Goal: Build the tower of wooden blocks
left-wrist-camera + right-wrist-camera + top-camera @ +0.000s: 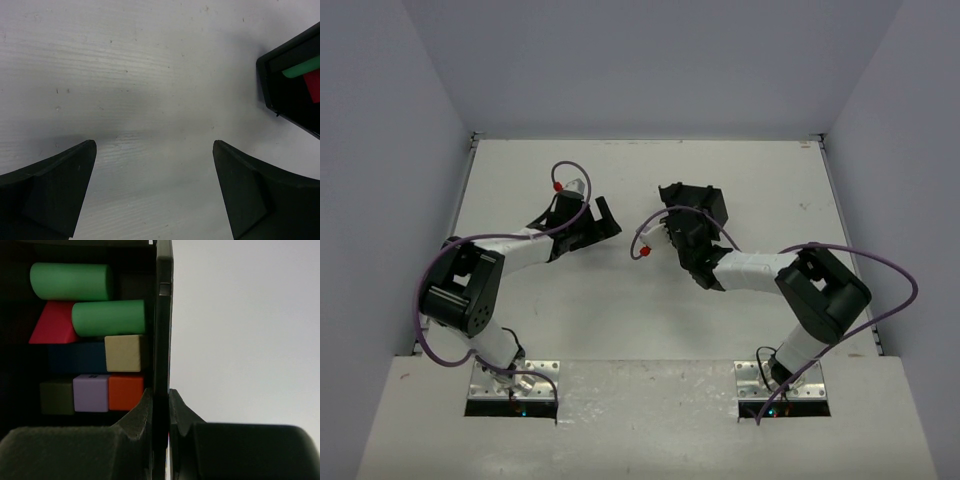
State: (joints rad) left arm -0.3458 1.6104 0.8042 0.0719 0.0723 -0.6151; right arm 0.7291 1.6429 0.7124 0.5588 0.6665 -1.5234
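The wood blocks lie inside the black bin (162, 315): two green cylinders (70, 281), a red wedge (52, 325), a dark blue block (77, 357), a tan cube (123, 353), a purple cube (91, 392), an orange cube (126, 391) and an olive cube (56, 397). My right gripper (161, 400) is shut on the bin's side wall, one finger inside and one outside. In the top view the bin (695, 205) sits at the table's middle, held by my right gripper (688, 238). My left gripper (154, 150) is open and empty over bare table. No tower is in view.
In the left wrist view a corner of the bin (292, 100) shows at the right edge, with a green block (302, 67) and a red block (314, 85) inside. In the top view my left gripper (595, 225) is left of the bin. Grey walls enclose the white table (520, 180).
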